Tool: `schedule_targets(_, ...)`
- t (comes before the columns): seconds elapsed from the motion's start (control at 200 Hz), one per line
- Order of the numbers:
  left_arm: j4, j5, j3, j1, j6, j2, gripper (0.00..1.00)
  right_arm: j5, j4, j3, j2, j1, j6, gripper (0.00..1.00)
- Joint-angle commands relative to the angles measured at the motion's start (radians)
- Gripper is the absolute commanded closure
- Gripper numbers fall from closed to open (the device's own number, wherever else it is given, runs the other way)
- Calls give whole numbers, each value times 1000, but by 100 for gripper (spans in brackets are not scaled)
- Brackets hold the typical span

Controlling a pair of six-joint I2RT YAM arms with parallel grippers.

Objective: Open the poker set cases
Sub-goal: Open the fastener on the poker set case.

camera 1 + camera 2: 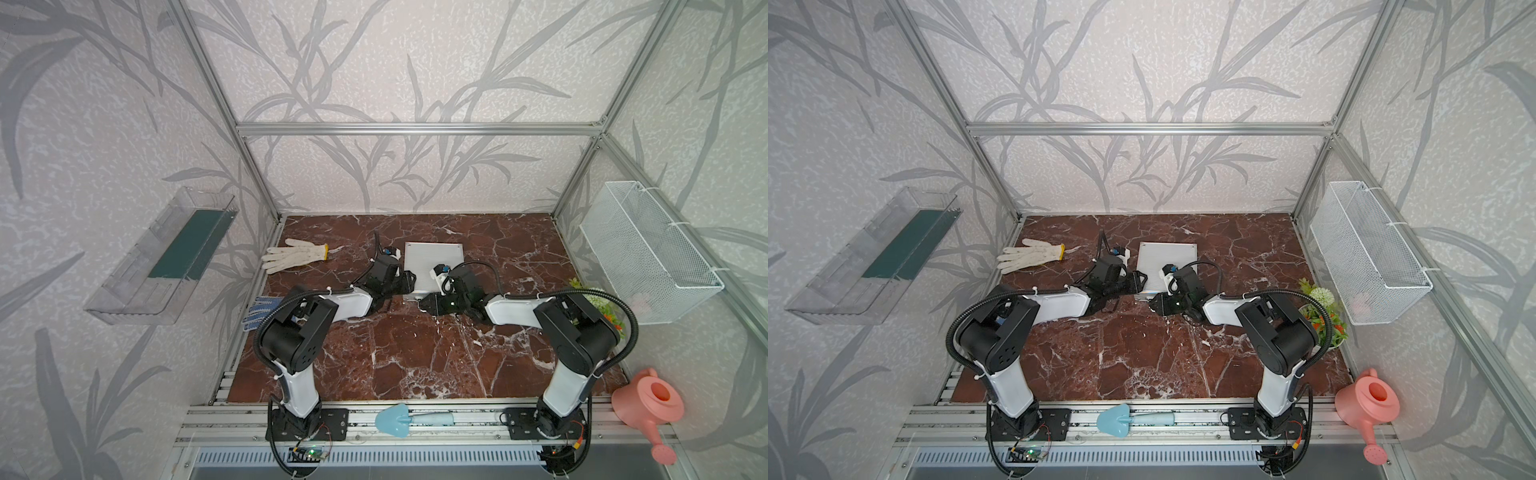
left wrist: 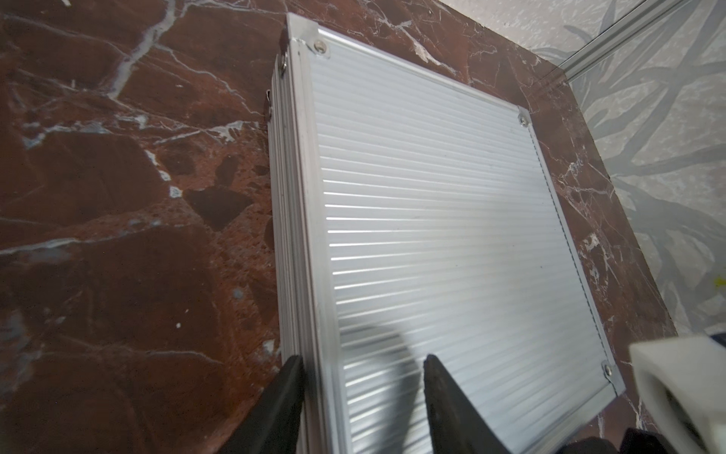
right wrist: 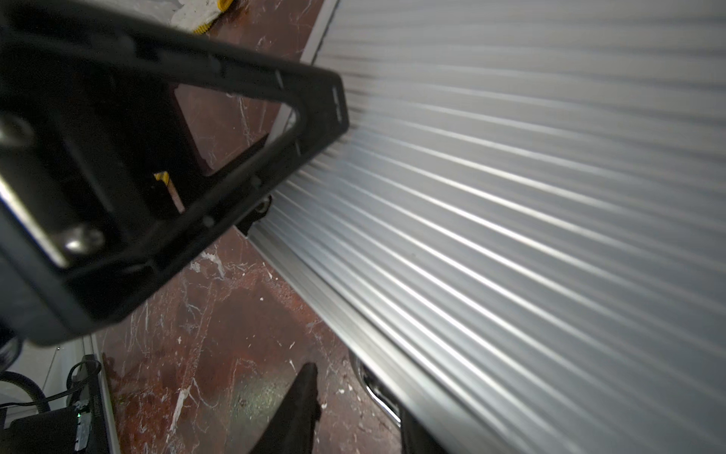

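The left gripper (image 2: pixel 361 359) and right gripper (image 1: pixel 422 305) are standing jaws apart by the flat silver ribbed case (image 1: pixel 432 262) — its smooth handle (image 3: pixel 375 387) might slip.

A white glove (image 1: pixel 293 254) lay on the marble counter (image 1: pixel 415 357) near its far left corner, a blue glove (image 1: pixel 255 312) at its left edge, a plant (image 1: pixel 604 305) at its right. A trowel (image 1: pixel 397 420) and pink watering can (image 1: pixel 648 405) sat at the front. A wire basket (image 1: pixel 648 257) and clear tray (image 1: pixel 162 257) hung at either side.
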Motion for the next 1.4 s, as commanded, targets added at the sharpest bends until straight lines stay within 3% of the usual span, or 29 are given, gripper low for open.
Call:
schedule_targets(0.0, -127, 27, -42, -14, -15, 19, 49, 65, 2, -33, 15, -10, -20, 65)
schedule_targets(0.305, -132, 20, -47, -13, -8, 13, 49, 16, 88, -113, -34, -62, 9, 65)
schedule_targets(0.635, -134, 14, -29, -12, -1, 9, 49, 24, -107, -121, -290, -68, -64, 67)
schedule_targets(0.86, -145, 18, -23, -12, 2, 7, 49, -8, -10, -129, -183, -81, -44, 77)
schedule_targets(1.395, -173, 6, -36, -8, 19, -31, 49, 26, 98, -93, 34, -99, -49, 82)
